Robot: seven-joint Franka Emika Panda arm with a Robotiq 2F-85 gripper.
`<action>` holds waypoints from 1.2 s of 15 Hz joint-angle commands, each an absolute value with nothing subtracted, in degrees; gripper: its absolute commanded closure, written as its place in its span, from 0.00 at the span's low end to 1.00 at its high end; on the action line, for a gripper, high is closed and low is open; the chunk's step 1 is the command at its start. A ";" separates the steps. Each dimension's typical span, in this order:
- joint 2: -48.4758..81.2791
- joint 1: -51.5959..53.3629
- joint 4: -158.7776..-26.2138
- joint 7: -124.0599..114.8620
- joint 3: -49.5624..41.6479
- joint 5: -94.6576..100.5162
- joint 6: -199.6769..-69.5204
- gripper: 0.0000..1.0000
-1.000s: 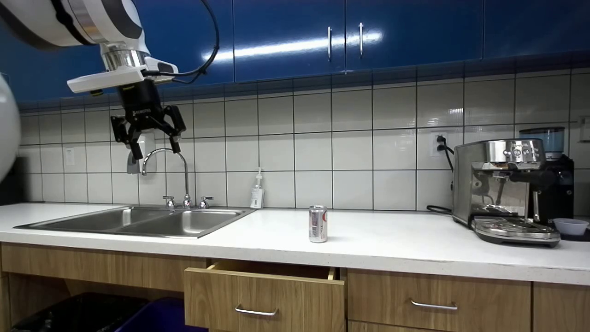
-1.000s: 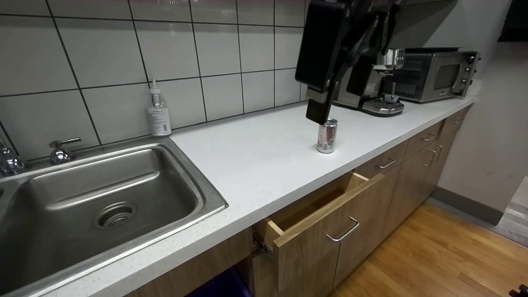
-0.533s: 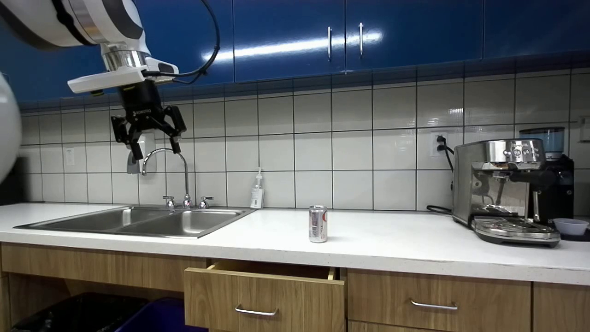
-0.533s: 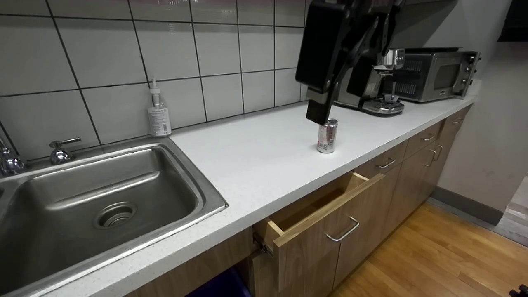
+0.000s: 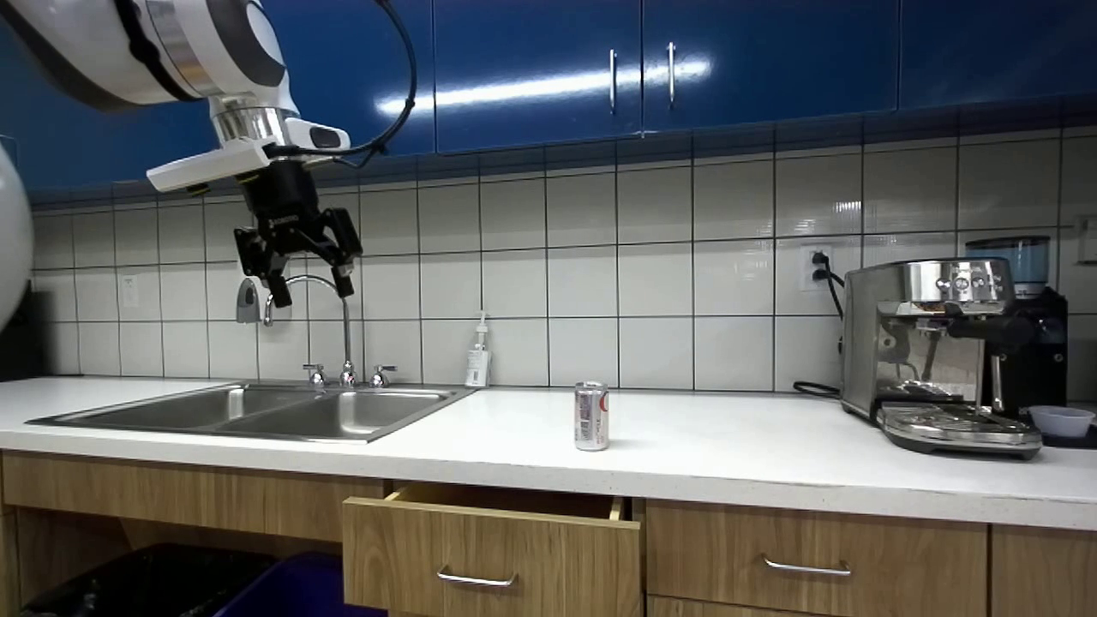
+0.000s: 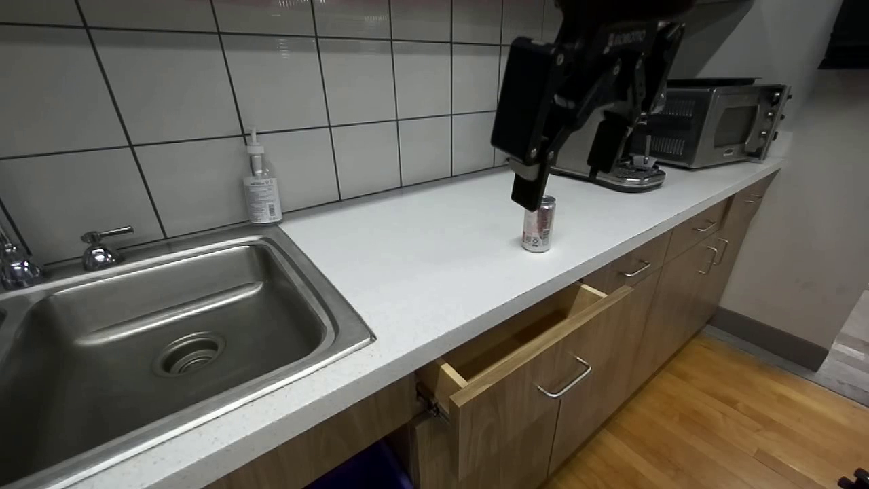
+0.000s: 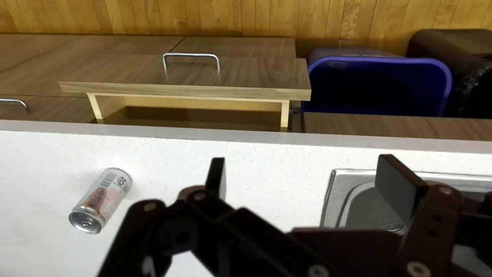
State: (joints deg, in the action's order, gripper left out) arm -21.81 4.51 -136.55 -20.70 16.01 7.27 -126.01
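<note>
Gripper (image 5: 313,294), jaws spread wide, hangs over the white counter (image 5: 728,437) — a silver can (image 5: 591,417) stands upright off to one side, a wooden drawer (image 5: 514,540) below pulled out.

In an exterior view, the top edge cuts off your gripper (image 6: 569,168), which partly hides the silver drink can (image 6: 538,231) and the espresso machine (image 6: 635,180). The sink (image 6: 355,332) runs past the left and bottom edges there, and you cannot make out the tiny print on the pump bottle (image 6: 263,195). In your wrist view, the countertop (image 7: 265,184) hides the rear of the drawer (image 7: 184,90).
</note>
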 commanded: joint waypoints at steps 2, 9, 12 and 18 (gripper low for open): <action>-21.71 2.17 -138.78 -27.44 15.05 9.18 -130.13 0.00; -21.08 -1.41 -141.96 -32.44 11.93 7.95 -134.15 0.00; -20.69 -2.94 -143.45 -35.73 10.75 7.56 -136.08 0.00; -19.10 -5.50 -146.86 -46.30 9.81 7.61 -141.17 0.00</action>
